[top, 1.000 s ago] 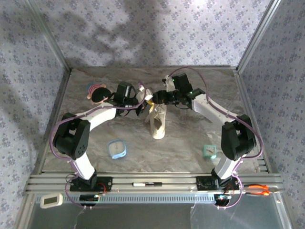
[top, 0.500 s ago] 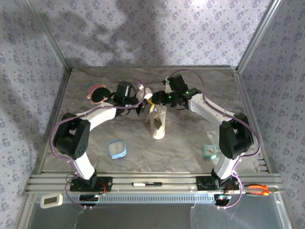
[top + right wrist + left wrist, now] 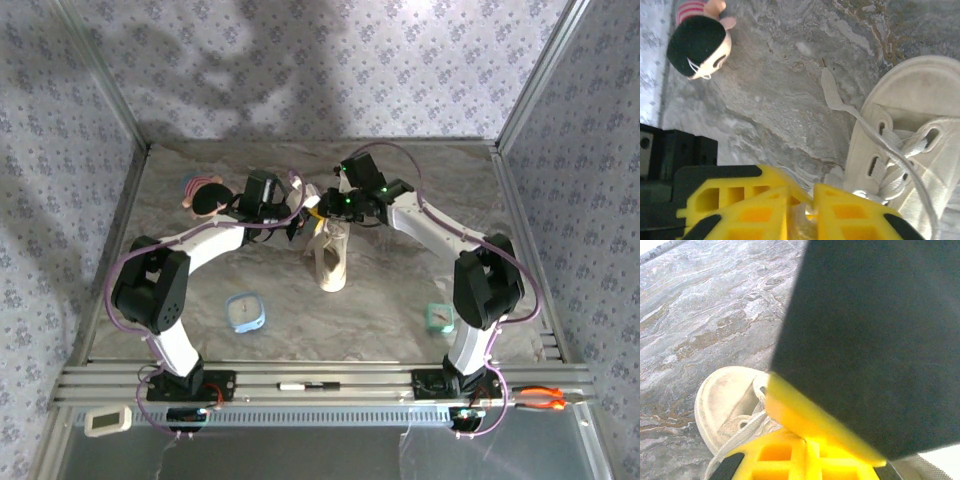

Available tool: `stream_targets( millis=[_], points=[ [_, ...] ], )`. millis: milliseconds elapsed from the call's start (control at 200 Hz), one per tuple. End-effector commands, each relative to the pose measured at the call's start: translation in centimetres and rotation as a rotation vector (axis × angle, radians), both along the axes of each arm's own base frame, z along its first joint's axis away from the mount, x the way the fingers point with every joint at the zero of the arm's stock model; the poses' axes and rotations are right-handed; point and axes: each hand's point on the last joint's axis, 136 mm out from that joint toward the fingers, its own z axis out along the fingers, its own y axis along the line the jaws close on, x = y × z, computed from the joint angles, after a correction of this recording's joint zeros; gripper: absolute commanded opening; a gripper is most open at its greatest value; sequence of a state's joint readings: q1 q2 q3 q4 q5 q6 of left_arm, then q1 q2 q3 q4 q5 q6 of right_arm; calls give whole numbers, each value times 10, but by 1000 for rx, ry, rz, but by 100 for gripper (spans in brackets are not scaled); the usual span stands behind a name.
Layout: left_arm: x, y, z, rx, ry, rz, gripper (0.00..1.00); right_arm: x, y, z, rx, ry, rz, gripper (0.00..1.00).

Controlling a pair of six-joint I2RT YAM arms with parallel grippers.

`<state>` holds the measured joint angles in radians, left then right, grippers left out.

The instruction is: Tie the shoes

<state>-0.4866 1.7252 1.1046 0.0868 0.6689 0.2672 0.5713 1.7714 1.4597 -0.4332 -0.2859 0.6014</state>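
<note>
The shoe [image 3: 333,265] is a single small low-top model, cream-beige, with a light sole. It rests sole-down on the grey marbled worktop [image 3: 400,290], near the centre, with its long axis running near to far. The rounded toe cap [image 3: 920,80] is plain and smooth. Long, flat, pale laces [image 3: 890,150] are threaded through the eyelets and cross over the tongue; no finished bow is visible. One loose lace end [image 3: 832,95] lies flat on the worktop just beside the toe. In the left wrist view, another flat lace strand [image 3: 742,432] trails off the front of the shoe.
</note>
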Motion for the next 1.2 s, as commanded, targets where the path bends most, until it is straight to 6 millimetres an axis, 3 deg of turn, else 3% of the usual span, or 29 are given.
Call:
stream_targets(
  millis=[0, 70, 185, 360, 520, 830, 1199],
  points=[
    [0, -8, 9, -22, -21, -36, 0, 3, -4, 4, -51, -19, -7, 5],
    [-2, -4, 6, -1, -25, -34, 12, 5, -6, 6, -70, -37, 4, 0],
    [-4, 10, 7, 29, -35, -21, 33, 6, -6, 6, -94, -33, 46, 0],
    [1, 49, 5, 120, -64, -18, 41, 4, -3, 0, -111, 5, 103, 0],
    [22, 73, -11, 232, -146, -36, 42, 3, 0, 1, -112, 4, 127, 0],
    [48, 67, -64, 414, -161, -216, 47, -4, -5, -2, -112, -1, 157, 0],
    [56, 50, -120, 567, -111, -338, 47, -1, -8, 1, -99, -14, 150, 0]
  ],
)
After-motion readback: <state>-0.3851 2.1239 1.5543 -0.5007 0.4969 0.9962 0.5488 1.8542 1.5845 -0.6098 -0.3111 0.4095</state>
